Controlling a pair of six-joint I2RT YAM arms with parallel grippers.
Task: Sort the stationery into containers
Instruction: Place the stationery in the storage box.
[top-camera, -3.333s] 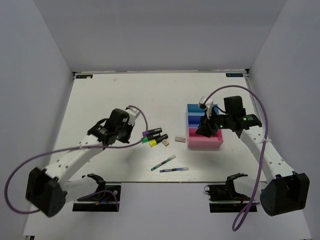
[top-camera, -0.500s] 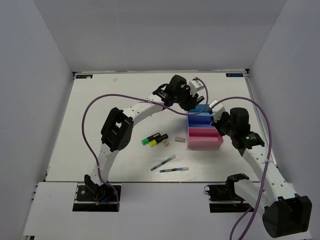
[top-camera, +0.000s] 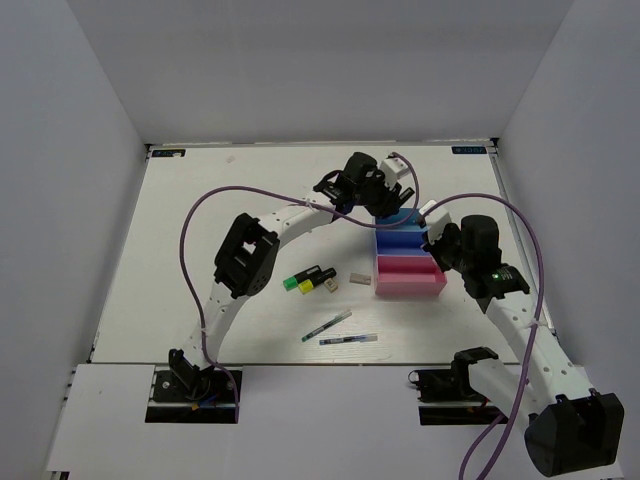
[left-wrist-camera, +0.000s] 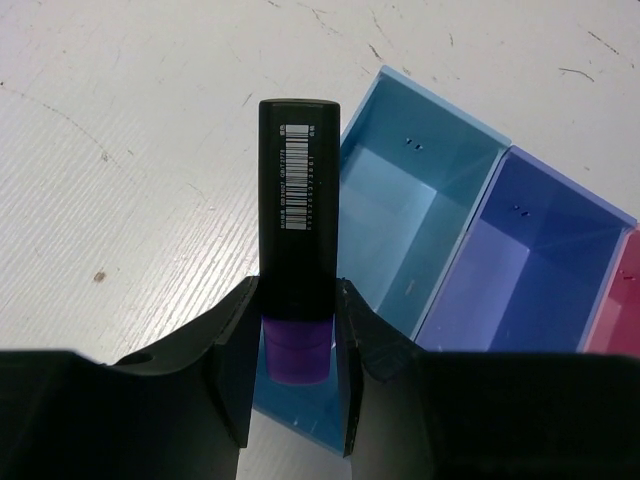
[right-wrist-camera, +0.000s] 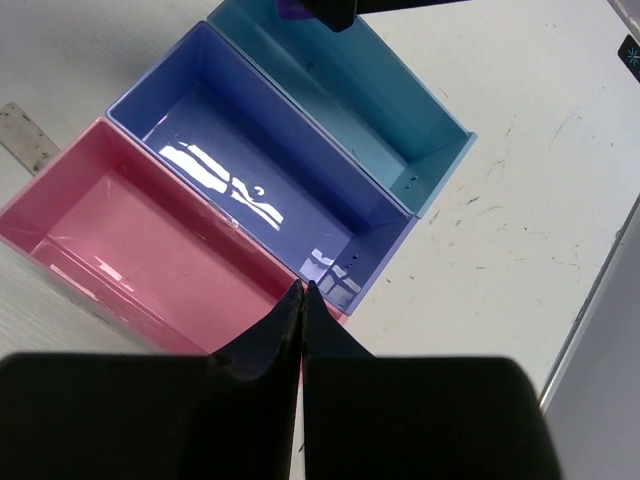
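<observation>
My left gripper (left-wrist-camera: 297, 290) is shut on the purple highlighter (left-wrist-camera: 297, 190), black body out front and purple cap between the fingers. It hangs over the near-left edge of the light blue bin (left-wrist-camera: 400, 230); from above it (top-camera: 385, 205) is at the organiser's far end. The darker blue bin (left-wrist-camera: 520, 260) and pink bin (right-wrist-camera: 120, 240) follow. My right gripper (right-wrist-camera: 302, 292) is shut and empty above the pink and darker blue bins' right end. The green highlighter (top-camera: 312, 273) and yellow highlighter (top-camera: 306, 285) lie left of the organiser (top-camera: 410, 288). An eraser (top-camera: 358, 279) lies between them and the organiser.
Two thin pens (top-camera: 326, 326) (top-camera: 348, 340) lie near the front of the table. A small pale piece (top-camera: 330, 287) sits by the yellow highlighter. White walls close in the table on three sides. The left arm's purple cable arcs over the table's left half.
Since 3.3 s ago my left arm carried the purple highlighter from the group to the light blue bin. My right gripper shifted slightly right.
</observation>
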